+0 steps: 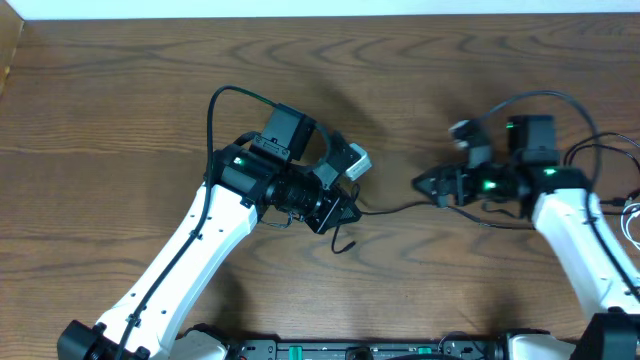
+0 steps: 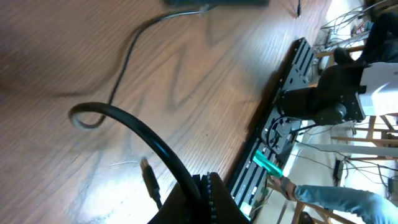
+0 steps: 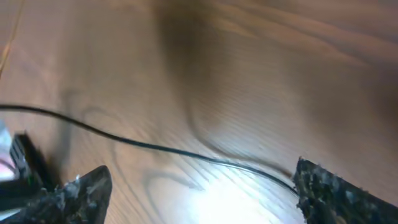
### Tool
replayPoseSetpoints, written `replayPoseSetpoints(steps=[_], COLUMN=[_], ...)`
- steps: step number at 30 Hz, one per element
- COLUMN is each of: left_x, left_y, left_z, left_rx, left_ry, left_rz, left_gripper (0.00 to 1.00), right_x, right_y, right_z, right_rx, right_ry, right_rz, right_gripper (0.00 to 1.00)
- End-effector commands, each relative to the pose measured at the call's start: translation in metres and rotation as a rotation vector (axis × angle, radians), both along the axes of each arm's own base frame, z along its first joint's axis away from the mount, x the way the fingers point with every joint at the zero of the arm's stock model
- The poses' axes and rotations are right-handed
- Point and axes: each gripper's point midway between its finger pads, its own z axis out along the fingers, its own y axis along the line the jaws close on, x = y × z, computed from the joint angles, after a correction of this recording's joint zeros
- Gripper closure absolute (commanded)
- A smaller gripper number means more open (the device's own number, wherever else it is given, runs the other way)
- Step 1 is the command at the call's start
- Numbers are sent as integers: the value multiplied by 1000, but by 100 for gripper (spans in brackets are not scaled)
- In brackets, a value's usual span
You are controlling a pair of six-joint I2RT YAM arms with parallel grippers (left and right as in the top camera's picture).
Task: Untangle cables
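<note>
My right gripper (image 3: pixel 202 190) stands wide open. Its two fingertips (image 3: pixel 84 190) are blunt wedges with a rough, dark, speckled surface, set far apart at the 7 and 5 o'clock corners of the right wrist view. Between them lies bare wooden table (image 1: pixel 120 80), brown with long wavy grain and a soft sheen where the light strikes it.

The black cable (image 1: pixel 395 208) is a thin, smooth, round cord. In the right wrist view it enters from 9 o'clock, sags in a shallow curve across the wood and ends against the inner edge of the finger at 5 o'clock. I cannot tell whether it touches that finger.

From overhead the same cord runs nearly straight from my left gripper (image 1: pixel 338 208), just left of the table's middle, towards 3 o'clock, where it meets my right gripper. Beyond that it trails on under my right wrist. A short hooked length of it hangs in the air at 6 o'clock from my left gripper.

In the left wrist view the cord hangs in the air above the grain, bends into a small loop, then rises in a thick-looking glossy arc towards my dark left fingers at the bottom edge. A small oblong plug (image 2: pixel 149 179) lies just beside that arc. My left gripper is clamped shut.
</note>
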Motion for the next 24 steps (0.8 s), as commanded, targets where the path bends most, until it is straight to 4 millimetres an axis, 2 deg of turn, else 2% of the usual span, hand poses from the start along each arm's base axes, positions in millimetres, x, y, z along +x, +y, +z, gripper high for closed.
replayPoseSetpoints(steps=[1, 6, 11, 15, 20, 22, 24], left_x=[0, 0, -9, -15, -20, -21, -21], left_y=[-4, -5, -15, -22, -29, -31, -31], left_z=[8, 9, 22, 36, 50, 54, 54], left_rx=[-27, -33, -129, -213, -304, -324, -325], left_ry=[-17, -14, 22, 42, 56, 56, 56], left_rz=[-24, -26, -66, -101, -141, -150, -150], left_gripper=[92, 92, 92, 93, 92, 93, 92], right_x=[-14, -26, -35, -41, -42, -42, -42], right_y=[35, 74, 104, 117, 119, 120, 120], right_z=[1, 7, 15, 18, 19, 20, 20], right_rx=[18, 3, 24, 35, 38, 38, 39], right_ry=[-119, -280, -361, -387, -396, -398, -399], right_rz=[211, 413, 507, 548, 555, 555, 555], right_gripper=[8, 8, 8, 10, 18, 23, 37])
